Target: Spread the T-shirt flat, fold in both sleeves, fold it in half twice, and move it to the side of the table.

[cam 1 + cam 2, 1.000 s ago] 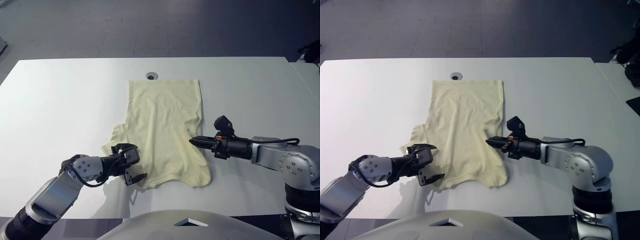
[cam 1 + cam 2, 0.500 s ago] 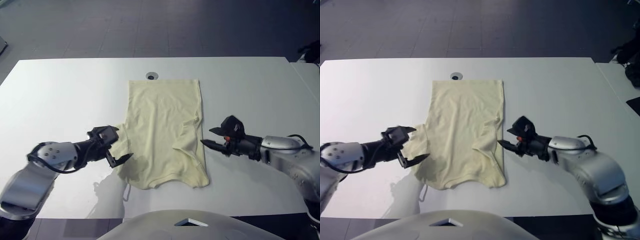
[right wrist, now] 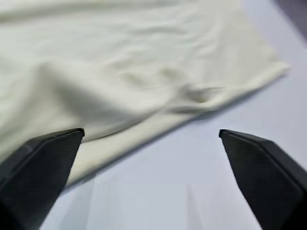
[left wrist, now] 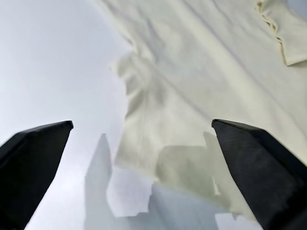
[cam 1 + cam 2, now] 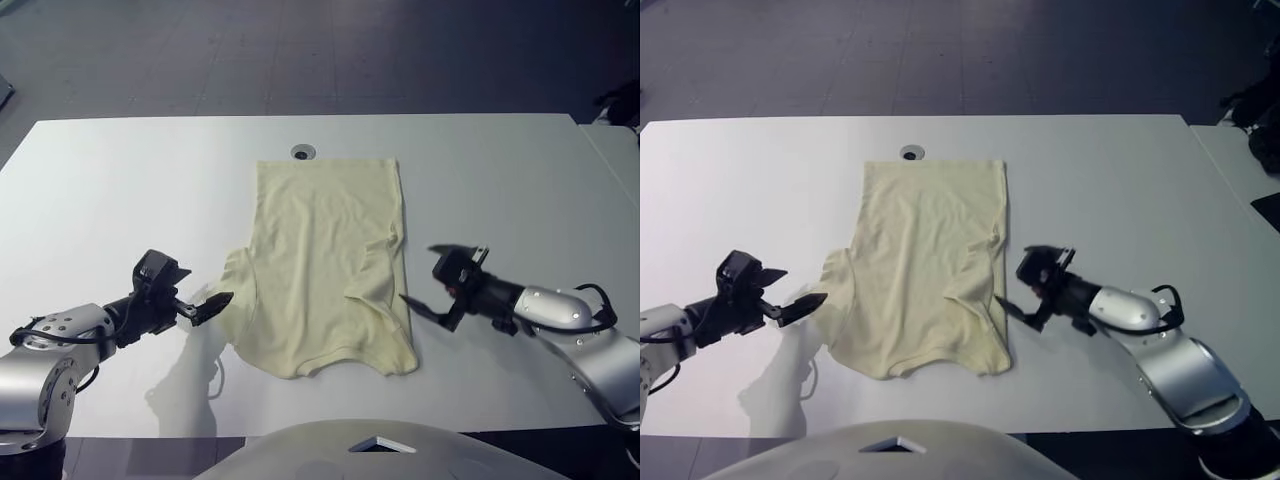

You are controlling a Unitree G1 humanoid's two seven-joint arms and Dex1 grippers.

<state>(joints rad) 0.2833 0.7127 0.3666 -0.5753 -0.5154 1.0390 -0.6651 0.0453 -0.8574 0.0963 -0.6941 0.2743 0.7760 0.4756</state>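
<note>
The left fingers point(image 5: 212, 301) are spread wide and hold nothing; their tips point at the T-shirt point(image 5: 325, 260) and stop just beside its left sleeve point(image 5: 233, 276), which still sticks out onto the white counter point(image 5: 120, 180). The shirt lies between the two sets of fingers, its body stretched away from them toward a small round hole point(image 5: 302, 152) in the counter, its neck end nearest the robot. It looks thin, light and limp, so it should bend wherever it is lifted, sag, drag and wrinkle, and need little grip. A pinch at an edge or seam seems safest: the outer hem of the left sleeve for the fold inward, later the corners of the body for the halvings. On the shirt's right side the cloth already lies doubled over the body in a soft ridge. Just beside that edge the right fingers point(image 5: 422, 309) are also open and empty. A second ago the left fingers were closer in, at the shirt's near left corner, and the right fingers reached over the cloth; both have since drawn back outward to the bare counter, and the near edge now lies smoother.
</note>
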